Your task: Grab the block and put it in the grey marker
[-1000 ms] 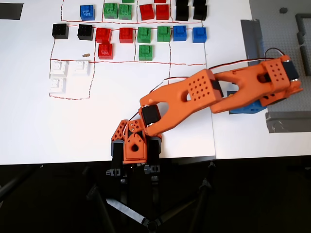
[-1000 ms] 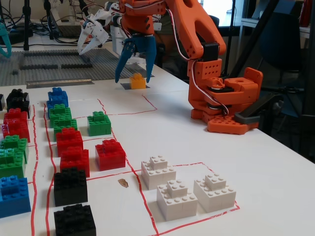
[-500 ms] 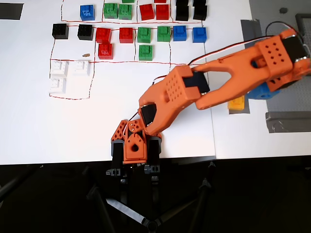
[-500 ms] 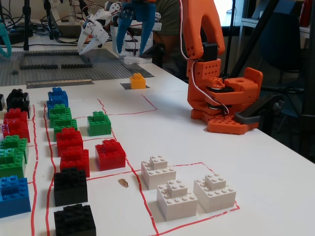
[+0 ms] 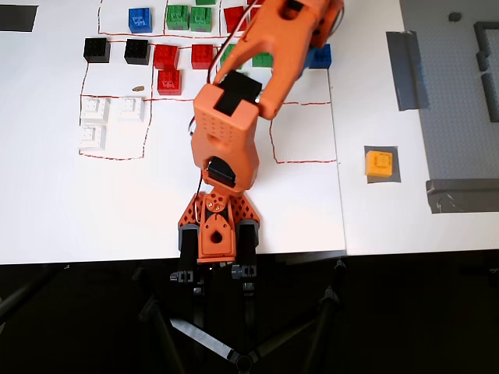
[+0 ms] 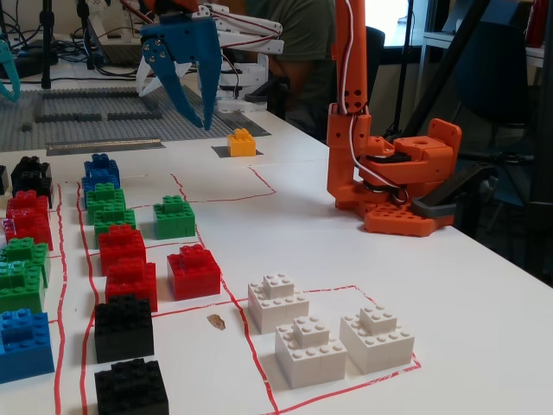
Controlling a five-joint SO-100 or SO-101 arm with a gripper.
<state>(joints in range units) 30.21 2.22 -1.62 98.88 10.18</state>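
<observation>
**Gripper clear, block on its patch**

Gripper point(image 6: 192, 108) hangs empty at upper left of the fixed view, blue jaws spread. I see the block point(image 5: 380, 163) at right of the overhead view, resting on the grey marker point(image 5: 392, 178). I judge it light and rigid, best pinched across its flat sides.

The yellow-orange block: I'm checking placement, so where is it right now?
The block sits on the grey marker at the overhead view's right, between two grey tape strips; in the fixed view it lies right of the raised, empty claw.
</observation>
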